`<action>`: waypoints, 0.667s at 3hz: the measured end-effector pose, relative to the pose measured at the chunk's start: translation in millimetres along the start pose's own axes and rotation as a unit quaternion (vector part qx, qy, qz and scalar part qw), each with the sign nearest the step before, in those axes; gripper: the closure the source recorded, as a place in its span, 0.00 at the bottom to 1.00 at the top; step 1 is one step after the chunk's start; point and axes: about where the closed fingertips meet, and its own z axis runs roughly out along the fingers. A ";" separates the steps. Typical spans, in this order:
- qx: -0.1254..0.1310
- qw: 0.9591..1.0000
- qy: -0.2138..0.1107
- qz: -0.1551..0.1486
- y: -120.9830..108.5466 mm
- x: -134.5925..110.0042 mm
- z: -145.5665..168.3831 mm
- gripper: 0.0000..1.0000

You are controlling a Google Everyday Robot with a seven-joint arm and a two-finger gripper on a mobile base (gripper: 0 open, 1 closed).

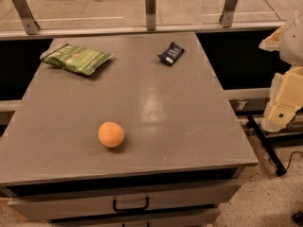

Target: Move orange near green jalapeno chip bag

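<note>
camera view: we look down across a grey table [189,108], with a drawer handle [130,205] under its near edge and a glass rail [150,8] beyond its far edge.
orange [111,134]: it sits alone on the tabletop at about 7 o'clock from the table's middle, near the front edge, with nothing touching it.
green jalapeno chip bag [78,58]: it lies flat in the far left corner, at about 10 o'clock from the middle and 11 o'clock from the orange, well apart from it.
dark navy snack packet [171,53]: it lies at about 1 o'clock from the middle, to the right of the bag and not touching it.
gripper [283,105]: it is at the picture's right edge, at about 3 o'clock, off the side of the table on the cream-coloured arm [289,46]. it is fully open. it is not holding the orange, which rests on the table.
orange relative to gripper: it lies at roughly 9 o'clock from the gripper, a shade nearer to us, well apart, with bare tabletop between.
progress: we judge that the task is not begun, since the fruit is neither grasped nor lifted and sits far from the bag.
left to do: reach across to the orange, take hold, carry it toward 11 o'clock, and set it down just beside the bag.
</note>
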 end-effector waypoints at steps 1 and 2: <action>0.000 1.000 0.000 0.000 0.0 0.0 0.0 0.00; -0.021 0.999 -0.038 0.023 6.8 -10.4 21.1 0.00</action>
